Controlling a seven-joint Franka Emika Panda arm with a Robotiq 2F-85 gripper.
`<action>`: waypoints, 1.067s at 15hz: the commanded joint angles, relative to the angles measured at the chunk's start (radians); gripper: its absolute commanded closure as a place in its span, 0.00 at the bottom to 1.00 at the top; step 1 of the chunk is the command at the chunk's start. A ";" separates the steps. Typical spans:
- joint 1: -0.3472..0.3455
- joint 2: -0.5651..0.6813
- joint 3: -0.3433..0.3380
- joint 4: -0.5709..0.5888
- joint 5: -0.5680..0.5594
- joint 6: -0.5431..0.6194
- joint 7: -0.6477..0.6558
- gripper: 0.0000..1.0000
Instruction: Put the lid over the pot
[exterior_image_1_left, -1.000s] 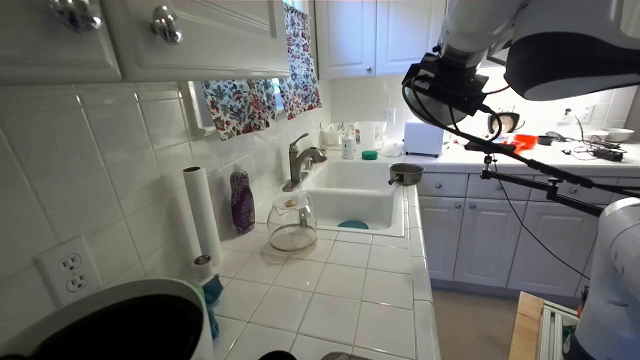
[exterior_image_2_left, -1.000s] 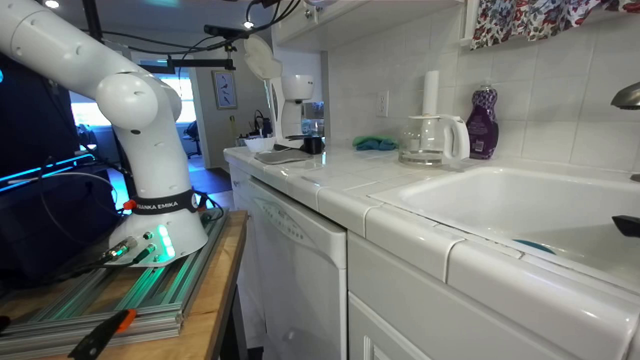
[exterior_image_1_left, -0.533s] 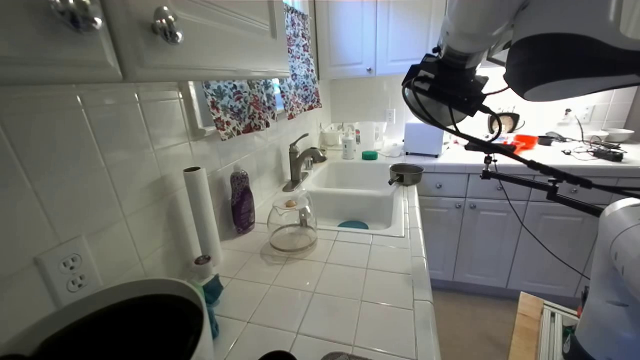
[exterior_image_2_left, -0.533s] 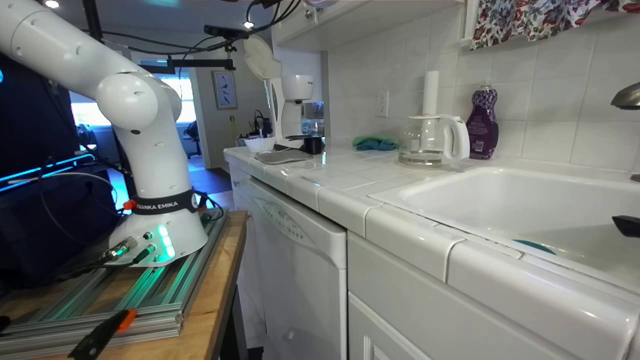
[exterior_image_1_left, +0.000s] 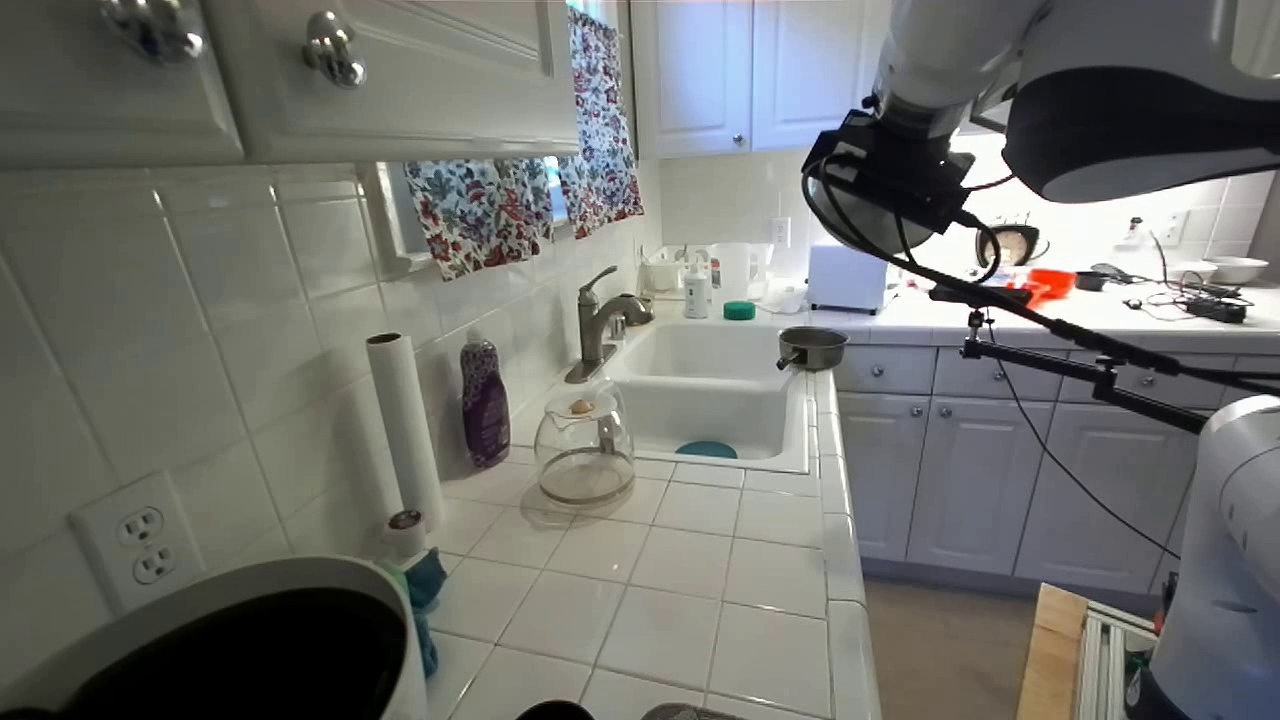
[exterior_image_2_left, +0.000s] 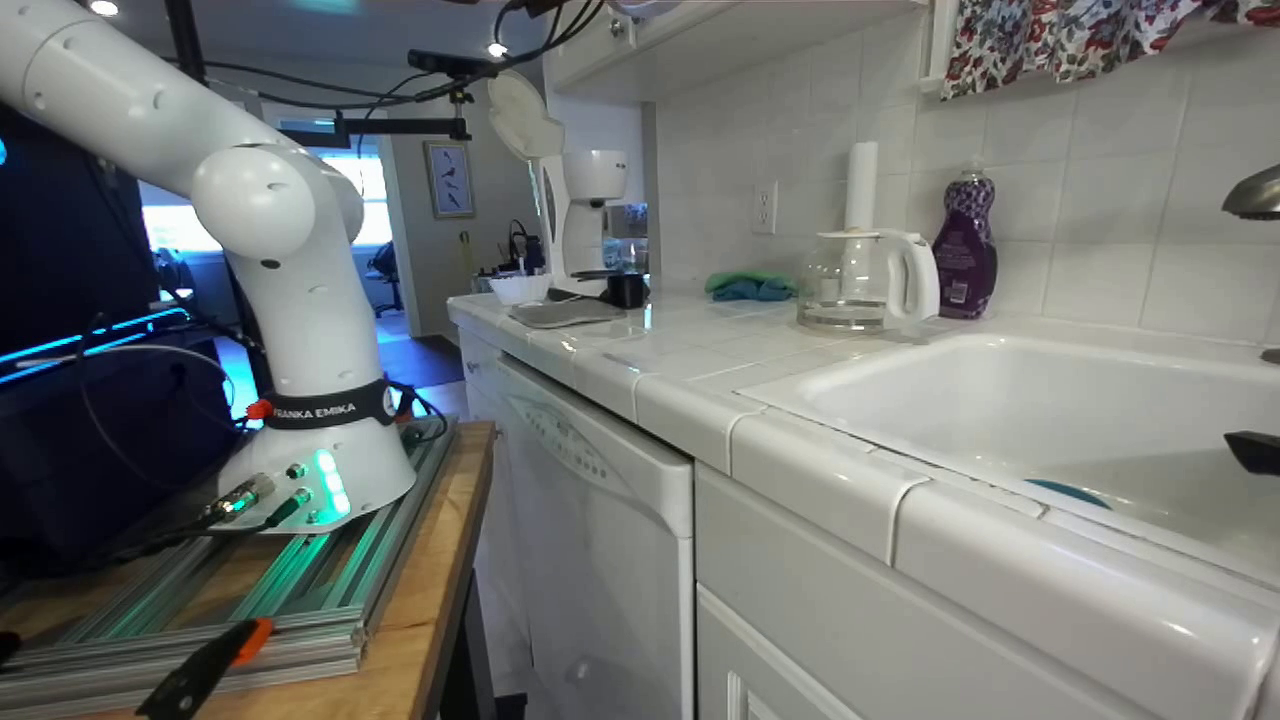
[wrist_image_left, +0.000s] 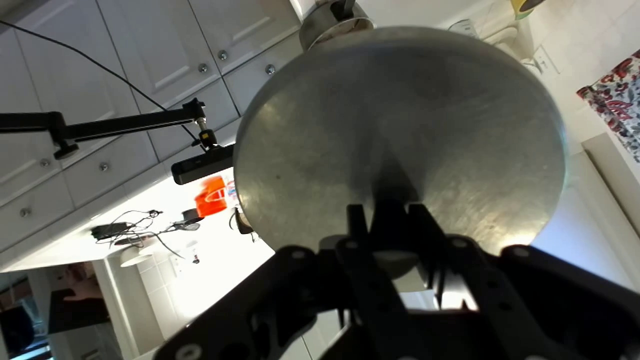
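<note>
While fingers grip lid btwn tips, it spreads far past, w/ pot apart.

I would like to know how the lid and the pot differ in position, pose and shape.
Position: the lid is held in the air by the claw, while the pot stands at the edge of the sink.
Pose: the lid is tilted; the pot is upright.
Shape: the lid is a shallow disc, whereas the pot is deeper, with a dark handle on its side.
Both are round and look like grey metal.
</note>
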 joint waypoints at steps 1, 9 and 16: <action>-0.035 0.084 -0.014 0.085 0.027 0.012 0.006 0.94; -0.105 0.360 -0.090 0.383 0.104 0.010 -0.039 0.94; -0.202 0.554 -0.169 0.611 0.268 -0.026 -0.095 0.94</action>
